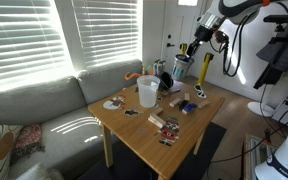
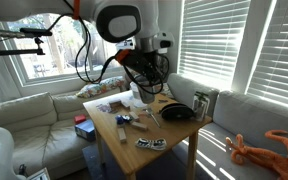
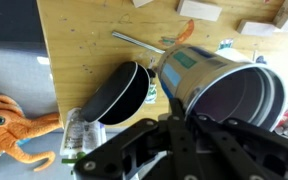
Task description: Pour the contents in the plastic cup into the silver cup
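Note:
My gripper (image 3: pixel 179 112) is shut on the silver cup (image 3: pixel 224 85), a shiny metal cylinder with bluish reflections. The cup is lifted off the wooden table (image 3: pixel 84 40) and tilted, its open mouth facing the wrist camera. In an exterior view the gripper (image 1: pixel 188 55) holds the silver cup (image 1: pixel 182 67) above the table's far corner. The plastic cup (image 1: pixel 147 91), a tall frosted-white tumbler, stands upright on the table, apart from the gripper. It also shows in an exterior view (image 2: pixel 135 97), just below the gripper (image 2: pixel 144 72). I cannot see its contents.
A black case lies under the gripper; it also shows in an exterior view (image 2: pixel 177 113). Several small items (image 1: pixel 169 125) are scattered on the table. A grey sofa (image 1: pixel 34 110) flanks it, with an orange octopus plush (image 3: pixel 4 125) on it.

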Available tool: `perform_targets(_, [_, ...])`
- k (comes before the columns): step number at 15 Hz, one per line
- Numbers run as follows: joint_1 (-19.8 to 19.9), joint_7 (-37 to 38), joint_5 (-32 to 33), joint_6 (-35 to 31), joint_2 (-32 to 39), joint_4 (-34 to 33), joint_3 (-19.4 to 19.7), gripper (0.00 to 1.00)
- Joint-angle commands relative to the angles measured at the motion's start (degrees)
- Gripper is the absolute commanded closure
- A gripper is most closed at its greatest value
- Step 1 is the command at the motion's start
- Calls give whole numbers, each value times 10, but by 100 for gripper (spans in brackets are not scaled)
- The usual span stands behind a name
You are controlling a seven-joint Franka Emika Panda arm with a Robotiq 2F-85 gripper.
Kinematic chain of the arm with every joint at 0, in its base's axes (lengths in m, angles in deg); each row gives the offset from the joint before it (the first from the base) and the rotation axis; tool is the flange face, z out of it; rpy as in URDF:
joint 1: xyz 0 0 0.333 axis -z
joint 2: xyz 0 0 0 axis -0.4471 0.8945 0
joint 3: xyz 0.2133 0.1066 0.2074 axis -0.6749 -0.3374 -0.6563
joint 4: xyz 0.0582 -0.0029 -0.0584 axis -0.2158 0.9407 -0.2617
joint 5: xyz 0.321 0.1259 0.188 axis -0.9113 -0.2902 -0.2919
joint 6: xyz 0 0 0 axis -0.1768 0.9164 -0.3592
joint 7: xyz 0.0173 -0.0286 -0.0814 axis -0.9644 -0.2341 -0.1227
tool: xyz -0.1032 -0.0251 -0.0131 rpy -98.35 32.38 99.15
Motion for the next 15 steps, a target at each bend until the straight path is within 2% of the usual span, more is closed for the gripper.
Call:
perform_targets(1, [-19, 11, -31, 28, -30, -27, 5, 99])
perform_targets(9, [-69, 65, -100, 67, 26, -117, -15, 99])
perform_targets(15, [-70, 90, -91, 69, 99, -151, -39, 99])
